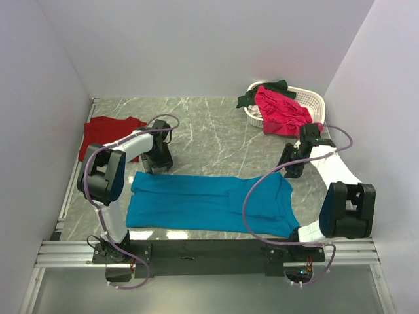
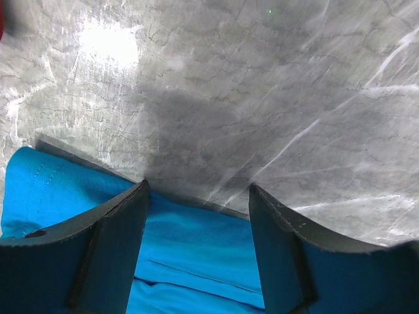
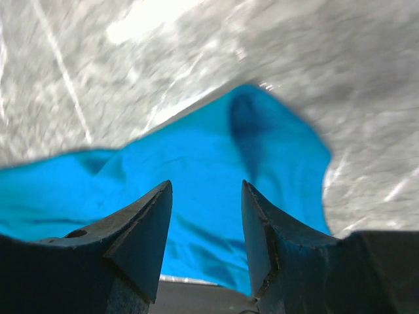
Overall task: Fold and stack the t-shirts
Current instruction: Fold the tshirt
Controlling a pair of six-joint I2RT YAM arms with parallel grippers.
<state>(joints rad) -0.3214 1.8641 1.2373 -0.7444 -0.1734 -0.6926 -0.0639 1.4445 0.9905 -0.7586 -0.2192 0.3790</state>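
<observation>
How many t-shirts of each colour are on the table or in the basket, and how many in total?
teal-blue t-shirt: 1
dark red t-shirt: 1
pink t-shirt: 1
dark green t-shirt: 1
pale t-shirt: 1
Total: 5

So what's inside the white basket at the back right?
A bright pink t-shirt fills the basket and spills over its front rim; a dark green t-shirt hangs over the rear left edge. A pale t-shirt beneath them is mostly covered.
</observation>
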